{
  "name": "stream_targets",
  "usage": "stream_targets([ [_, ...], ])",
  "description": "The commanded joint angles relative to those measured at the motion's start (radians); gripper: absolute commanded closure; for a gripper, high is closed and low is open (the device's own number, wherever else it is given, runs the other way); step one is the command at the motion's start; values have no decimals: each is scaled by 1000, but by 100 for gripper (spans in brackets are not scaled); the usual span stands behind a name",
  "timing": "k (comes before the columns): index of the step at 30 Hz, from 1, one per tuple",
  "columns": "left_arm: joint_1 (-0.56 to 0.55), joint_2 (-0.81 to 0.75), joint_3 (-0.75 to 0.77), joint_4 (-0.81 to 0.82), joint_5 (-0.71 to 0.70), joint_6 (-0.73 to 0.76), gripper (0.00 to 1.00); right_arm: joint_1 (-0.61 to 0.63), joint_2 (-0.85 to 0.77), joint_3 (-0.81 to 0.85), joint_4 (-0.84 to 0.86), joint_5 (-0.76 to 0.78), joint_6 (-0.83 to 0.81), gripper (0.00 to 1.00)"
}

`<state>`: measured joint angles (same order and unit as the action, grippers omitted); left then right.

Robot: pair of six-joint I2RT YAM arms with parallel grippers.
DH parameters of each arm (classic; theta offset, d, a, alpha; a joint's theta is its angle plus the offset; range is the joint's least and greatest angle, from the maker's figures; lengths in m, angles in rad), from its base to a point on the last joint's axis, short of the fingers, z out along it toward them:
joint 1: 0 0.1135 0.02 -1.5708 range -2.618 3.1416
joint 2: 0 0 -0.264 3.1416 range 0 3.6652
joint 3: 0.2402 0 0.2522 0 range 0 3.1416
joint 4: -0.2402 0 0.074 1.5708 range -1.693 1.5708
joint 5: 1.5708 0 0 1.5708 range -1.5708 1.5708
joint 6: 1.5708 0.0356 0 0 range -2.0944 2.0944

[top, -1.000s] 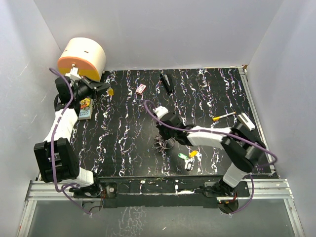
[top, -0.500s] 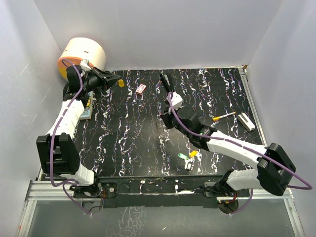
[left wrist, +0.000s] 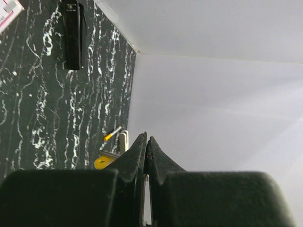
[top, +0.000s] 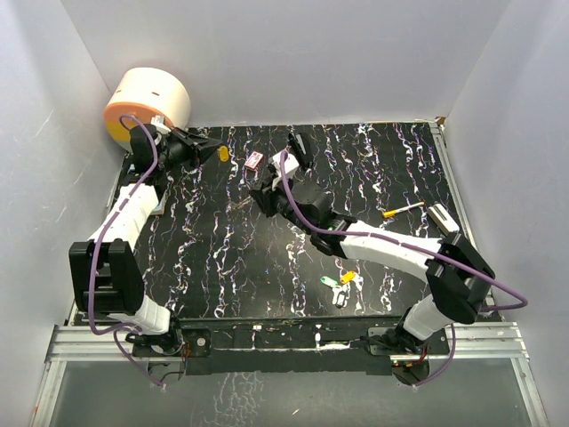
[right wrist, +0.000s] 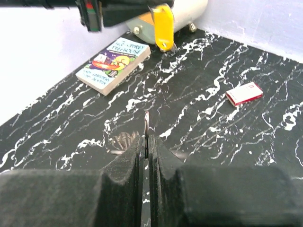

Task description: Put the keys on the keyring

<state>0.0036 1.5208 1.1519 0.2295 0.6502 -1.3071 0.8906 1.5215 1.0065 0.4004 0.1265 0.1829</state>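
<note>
Right gripper is clamped tight on the keyring. The thin silver wire pokes out edge-on between the fingertips, and the bunch of grey metal keys fans out just left of them, high over the black marbled table. They don't touch it.

Left gripper is pinched shut on a yellow key, holding it by the blade up at the far left, so in the right wrist view it hangs above and beyond the ring, not touching it.

The other keys are well away at the near edge: green key, orange key right beside it, white key just below.

As for writing, the paperback by the left wall has a colourful cartoon cover with a title, but it's too blurry to read. Same for the small red-and-white box: there's print on it, but it's illegible. A black stick lies further back.
</note>
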Motion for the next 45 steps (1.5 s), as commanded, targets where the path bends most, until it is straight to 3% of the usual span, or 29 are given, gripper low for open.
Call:
stream_targets([
  [1, -30, -63, 41, -58, -91, 200, 100, 3, 11, 116, 139, 14, 10, 92],
  [3, -49, -55, 96, -150, -137, 338, 100, 4, 28, 138, 138, 10, 11, 92],
  [7, -95, -61, 105, -214, -136, 454, 100, 3, 32, 132, 156, 33, 9, 92],
  [14, -208, -63, 14, -71, 137, 339, 100, 4, -67, 36, 198, 2, -76, 92],
  [18, -270, -67, 80, -126, 218, 381, 100, 4, -219, -60, 178, -11, -160, 92],
  [25, -279, -29, 167, -271, 317, 481, 100, 4, -477, -171, 42, -54, -205, 92],
  [31, -288, 5, 153, -216, 445, 382, 100, 3, -599, -259, -1, -62, -243, 92],
  [39, -304, -8, 65, -2, 508, 121, 100, 4, -631, -372, 124, -76, -260, 92],
  [45, -306, -37, -2, -3, 489, 105, 100, 4, -617, -422, 258, -76, -270, 92],
])
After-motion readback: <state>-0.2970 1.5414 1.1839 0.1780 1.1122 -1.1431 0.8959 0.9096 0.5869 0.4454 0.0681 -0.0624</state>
